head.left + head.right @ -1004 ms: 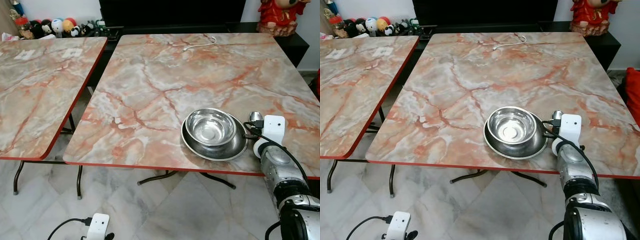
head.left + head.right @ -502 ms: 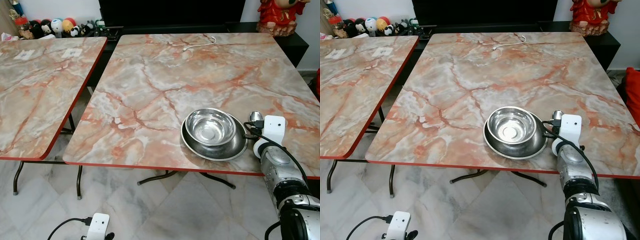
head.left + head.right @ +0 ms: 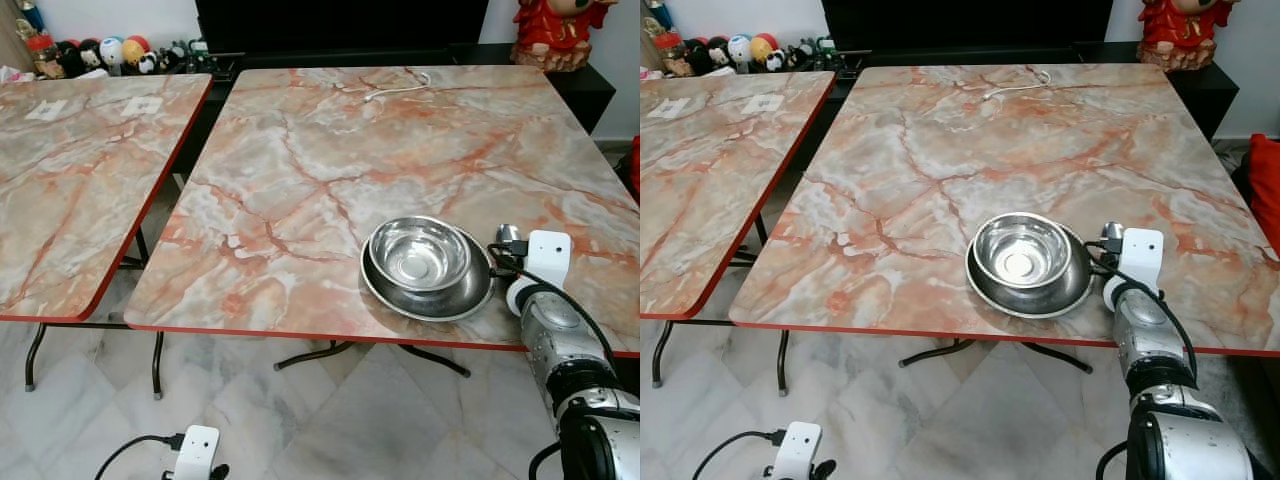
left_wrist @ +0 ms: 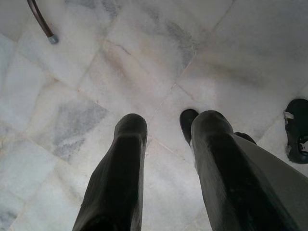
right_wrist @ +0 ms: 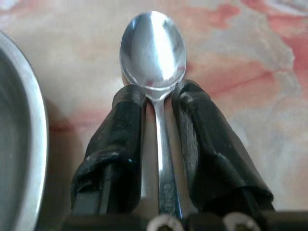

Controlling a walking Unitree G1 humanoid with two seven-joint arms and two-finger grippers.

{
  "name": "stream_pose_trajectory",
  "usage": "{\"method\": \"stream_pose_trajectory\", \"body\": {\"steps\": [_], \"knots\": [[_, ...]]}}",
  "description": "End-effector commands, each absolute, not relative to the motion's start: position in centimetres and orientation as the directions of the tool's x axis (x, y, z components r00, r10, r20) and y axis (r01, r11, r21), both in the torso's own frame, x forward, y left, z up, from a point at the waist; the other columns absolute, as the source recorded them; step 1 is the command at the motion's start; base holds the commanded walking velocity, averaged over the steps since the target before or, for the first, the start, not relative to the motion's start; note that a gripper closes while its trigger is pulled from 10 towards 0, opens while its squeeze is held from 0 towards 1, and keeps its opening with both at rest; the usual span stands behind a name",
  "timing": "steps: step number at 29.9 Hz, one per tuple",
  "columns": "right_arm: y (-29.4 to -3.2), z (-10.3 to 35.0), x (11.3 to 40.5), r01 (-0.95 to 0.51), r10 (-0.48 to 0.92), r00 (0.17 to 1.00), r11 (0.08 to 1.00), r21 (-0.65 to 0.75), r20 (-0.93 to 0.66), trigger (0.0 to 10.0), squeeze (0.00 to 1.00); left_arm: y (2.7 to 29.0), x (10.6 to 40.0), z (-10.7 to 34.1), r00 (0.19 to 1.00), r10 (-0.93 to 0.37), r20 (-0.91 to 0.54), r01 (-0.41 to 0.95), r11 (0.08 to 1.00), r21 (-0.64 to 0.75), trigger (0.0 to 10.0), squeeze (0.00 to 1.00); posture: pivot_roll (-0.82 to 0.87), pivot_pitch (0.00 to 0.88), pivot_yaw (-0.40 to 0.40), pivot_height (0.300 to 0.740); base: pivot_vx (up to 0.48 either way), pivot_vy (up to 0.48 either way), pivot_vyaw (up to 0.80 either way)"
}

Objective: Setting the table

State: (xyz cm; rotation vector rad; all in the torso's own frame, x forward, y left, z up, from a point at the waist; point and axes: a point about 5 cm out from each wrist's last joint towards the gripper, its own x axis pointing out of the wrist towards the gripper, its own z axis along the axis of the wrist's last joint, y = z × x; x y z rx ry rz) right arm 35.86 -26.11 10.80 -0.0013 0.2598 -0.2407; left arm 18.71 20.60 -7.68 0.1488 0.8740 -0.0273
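Right wrist view shows you the right tool (image 5: 158, 103) clenched on a shiny steel spoon (image 5: 154, 53) beside stacked steel bowls (image 3: 425, 265) near the marble worktop's (image 3: 330, 160) front edge; left tool (image 4: 166, 139) hangs released.

Silver right arm (image 3: 565, 360), white wrist camera (image 3: 547, 258), black cable (image 3: 560, 297)

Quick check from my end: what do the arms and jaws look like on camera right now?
The right arm is ribbed silver metal with a white box at the wrist and a black cable looping along it. The right gripper has two long black fingers with worn, scuffed padding. The left gripper has smooth, rounded black fingers below a white wrist box.
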Motion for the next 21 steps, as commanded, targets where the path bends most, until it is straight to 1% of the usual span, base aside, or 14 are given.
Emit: {"method": "stream_pose_trajectory", "body": {"steps": [1,4,6,7,8,11,14,15,18,21], "knots": [[-26.1,12.5,36.4,0.251,-0.251,0.955,0.968,-0.022,-0.156,10.0,0.0,20.7,18.1,-8.0,0.62,0.041,-0.784,0.097,0.987,0.128,10.0,0.0,-0.08,0.111,0.071,0.74,0.0,0.0,0.0],[-26.2,13.3,36.5,0.26,-0.264,0.958,0.964,-0.055,-0.108,10.0,0.0,20.8,18.0,-8.0,0.616,0.042,-0.786,0.096,0.987,0.129,10.0,0.0,-0.08,0.111,0.071,0.74,0.0,0.0,0.0],[-26.2,13.7,36.6,0.256,-0.26,0.962,0.965,-0.051,-0.08,10.0,0.0,20.8,18.0,-8.1,0.615,0.043,-0.787,0.096,0.987,0.129,10.0,0.0,-0.08,0.111,0.071,0.74,0.0,0.0,0.0],[-26.1,14.1,36.7,0.253,-0.255,0.965,0.967,-0.036,-0.053,10.0,0.0,20.8,17.9,-8.1,0.613,0.044,-0.789,0.094,0.987,0.129,10.0,0.0,-0.08,0.11,0.07,0.74,0.0,0.0,0.0],[-26.0,15.1,36.8,0.247,-0.247,0.969,0.969,-0.018,0.025,10.0,0.0,20.9,17.8,-8.1,0.609,0.048,-0.792,0.091,0.987,0.129,10.0,0.0,-0.08,0.109,0.069,0.74,0.0,0.0,0.0],[-25.8,15.9,36.7,0.249,-0.246,0.964,0.968,-0.017,0.099,10.0,0.0,21.0,17.6,-8.2,0.607,0.05,-0.793,0.089,0.988,0.13,10.0,0.0,-0.08,0.106,0.069,0.74,0.0,0.0,0.0],[-24.9,16.6,36.3,0.227,-0.218,0.957,0.973,-0.026,0.19,10.0,0.0,21.1,17.5,-8.2,0.607,0.053,-0.793,0.085,0.988,0.131,10.0,0.0,-0.08,0.099,0.068,0.74,0.0,0.0,0.0],[-23.8,16.7,35.5,0.189,-0.178,0.952,0.982,-0.023,0.248,10.0,0.0,21.2,17.4,-8.3,0.604,0.058,-0.795,0.081,0.988,0.134,10.0,0.0,-0.09,0.09,0.069,0.74,0.0,0.0,0.0],[-23.0,16.5,34.8,0.164,-0.149,0.948,0.986,-0.03,0.281,10.0,0.0,21.3,17.2,-8.3,0.599,0.059,-0.798,0.083,0.987,0.135,10.0,0.0,-0.09,0.086,0.068,0.74,0.0,0.0,0.0],[-22.6,16.3,34.0,0.158,-0.152,0.94,0.987,0.007,0.304,10.0,0.0,21.1,17.0,-8.4,0.593,0.053,-0.803,0.083,0.989,0.126,10.0,0.0,-0.1,0.072,0.068,0.74,0.0,0.0,0.0]]}}
